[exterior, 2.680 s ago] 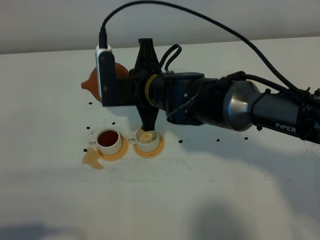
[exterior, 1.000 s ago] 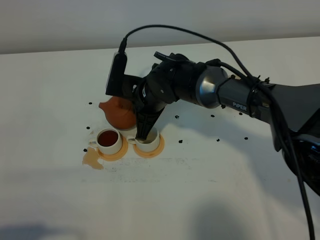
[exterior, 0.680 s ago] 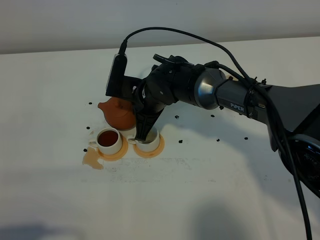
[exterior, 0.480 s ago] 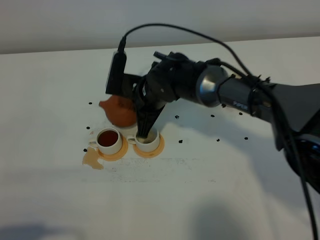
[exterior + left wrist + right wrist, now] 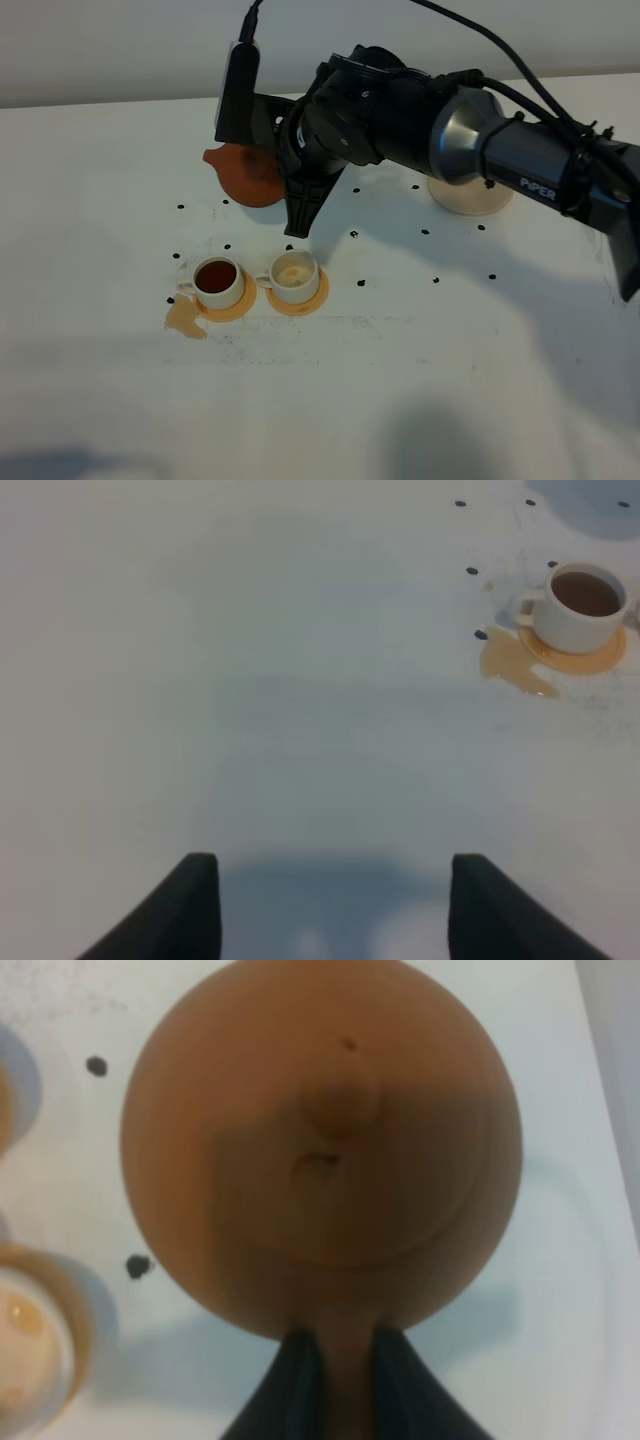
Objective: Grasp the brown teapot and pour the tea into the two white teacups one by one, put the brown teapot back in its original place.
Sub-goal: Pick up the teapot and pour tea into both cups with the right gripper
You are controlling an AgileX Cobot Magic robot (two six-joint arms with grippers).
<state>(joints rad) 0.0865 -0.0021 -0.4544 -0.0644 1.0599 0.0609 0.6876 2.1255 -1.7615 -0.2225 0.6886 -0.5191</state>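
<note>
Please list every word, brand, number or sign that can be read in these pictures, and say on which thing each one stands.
"PiPER": white letters on the dark forearm of the right arm, readable in the high view.
Nothing else can be read. The teapot and the cups bear no writing, and neither wrist view shows any text.

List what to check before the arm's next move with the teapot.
1. Grip: right gripper, fingers shut on the brown teapot handle: ok.
2. Fill, first teacup: dark tea inside: ok.
3. Fill, second teacup: inside pale, little tea showing: not ok.
4. Spill: tea puddle beside the first teacup: not ok.
5. Landing spot: cream saucer partly hidden: cannot tell.
</note>
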